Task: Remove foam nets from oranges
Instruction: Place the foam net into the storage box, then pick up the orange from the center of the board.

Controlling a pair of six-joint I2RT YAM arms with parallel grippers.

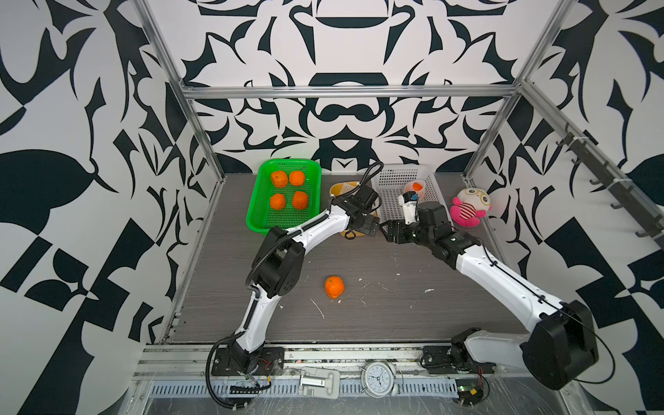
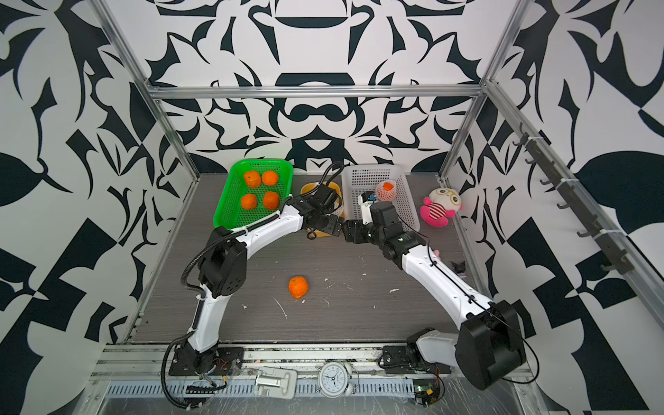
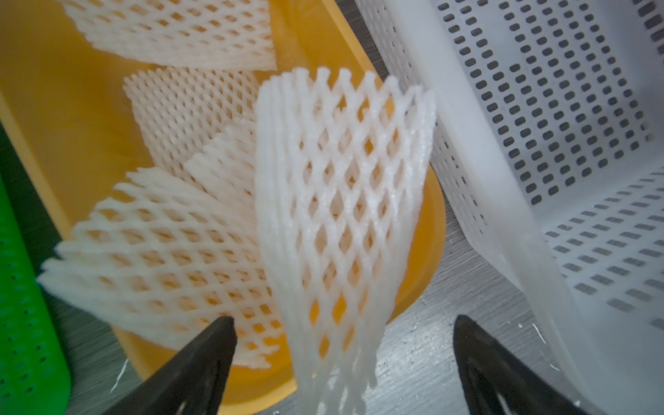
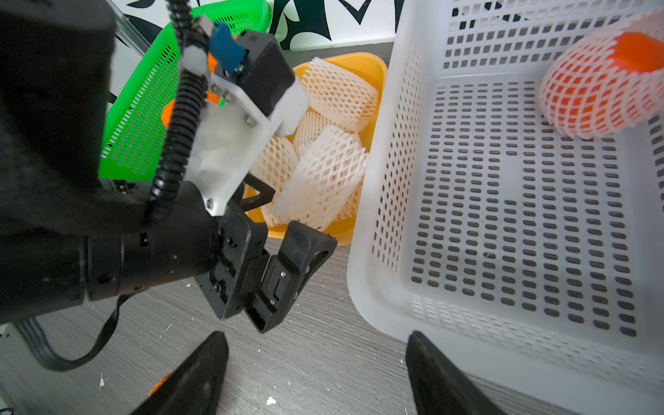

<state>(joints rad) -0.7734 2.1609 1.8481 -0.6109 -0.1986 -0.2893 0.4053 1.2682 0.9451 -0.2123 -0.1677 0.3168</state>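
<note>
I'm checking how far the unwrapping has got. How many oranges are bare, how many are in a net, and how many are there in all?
Bare oranges in the green basket: 4
Bare orange on the table: 1
Orange in a foam net, in the white basket: 1
Total: 6

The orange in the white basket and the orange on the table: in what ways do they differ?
The orange in the white basket wears a white foam net, with only one end showing; the orange on the table is bare. The orange in the white basket lies inside the white basket; the orange on the table lies alone on the grey table, between the two arms. Both are bright orange and look alike in size.
</note>
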